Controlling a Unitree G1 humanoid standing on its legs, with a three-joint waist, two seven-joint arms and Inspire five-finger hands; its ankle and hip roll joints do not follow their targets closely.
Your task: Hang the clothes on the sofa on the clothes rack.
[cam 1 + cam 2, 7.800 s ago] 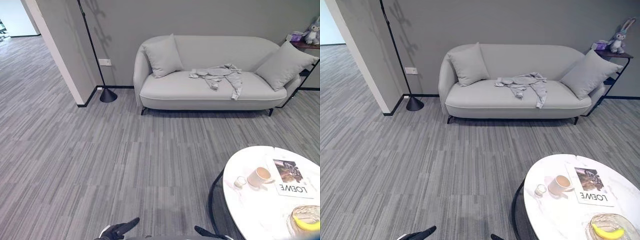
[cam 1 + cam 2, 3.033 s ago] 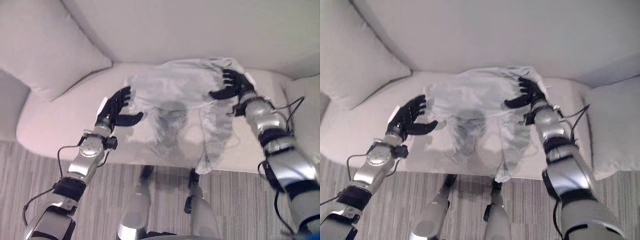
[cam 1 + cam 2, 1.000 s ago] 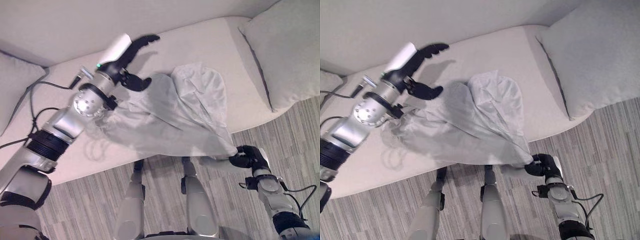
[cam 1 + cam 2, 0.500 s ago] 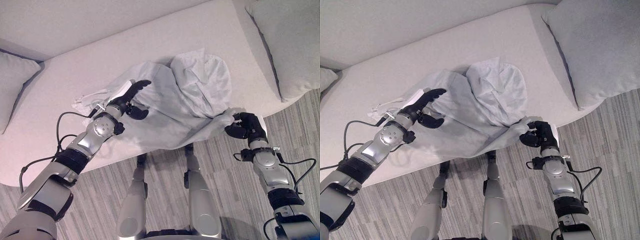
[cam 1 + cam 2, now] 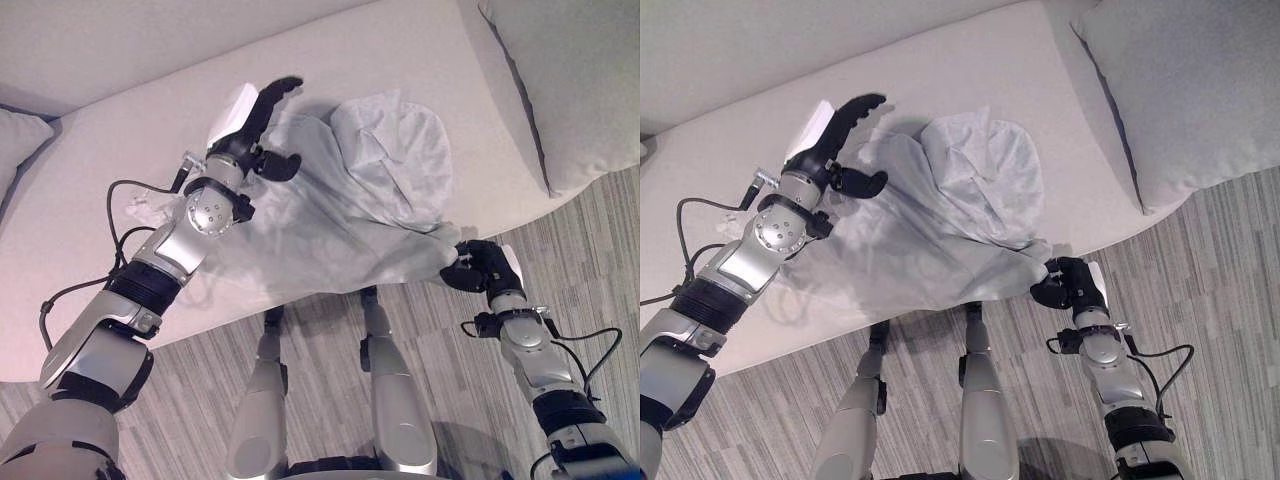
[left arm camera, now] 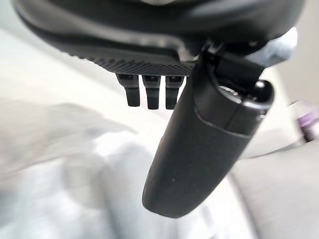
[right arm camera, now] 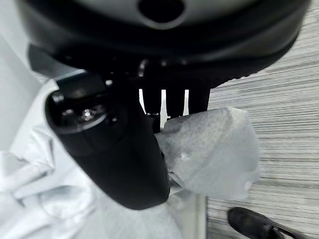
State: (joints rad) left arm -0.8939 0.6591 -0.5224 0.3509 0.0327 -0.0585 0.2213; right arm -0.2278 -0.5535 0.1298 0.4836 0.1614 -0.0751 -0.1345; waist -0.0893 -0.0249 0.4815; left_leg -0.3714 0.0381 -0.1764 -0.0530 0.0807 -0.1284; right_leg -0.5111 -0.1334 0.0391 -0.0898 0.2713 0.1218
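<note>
A light grey garment [image 5: 350, 210] lies crumpled on the pale sofa seat [image 5: 400, 60], and one end is drawn over the seat's front edge. My right hand [image 5: 480, 268] is down in front of the sofa, shut on that end. In the right wrist view the cloth [image 7: 214, 144] is pinched between thumb and fingers. My left hand [image 5: 245, 140] hovers over the garment's far left part, towards the sofa back. It is open with its thumb [image 6: 204, 149] spread and nothing in it.
A large grey cushion [image 5: 570, 80] leans at the sofa's right end, and another cushion's corner [image 5: 15, 140] shows at the left. Striped grey floor [image 5: 600, 250] runs in front of the sofa.
My left hand has lifted off the garment and moved towards the sofa back. My right hand keeps its hold and has sunk slightly, so the cloth is stretched further over the seat edge.
</note>
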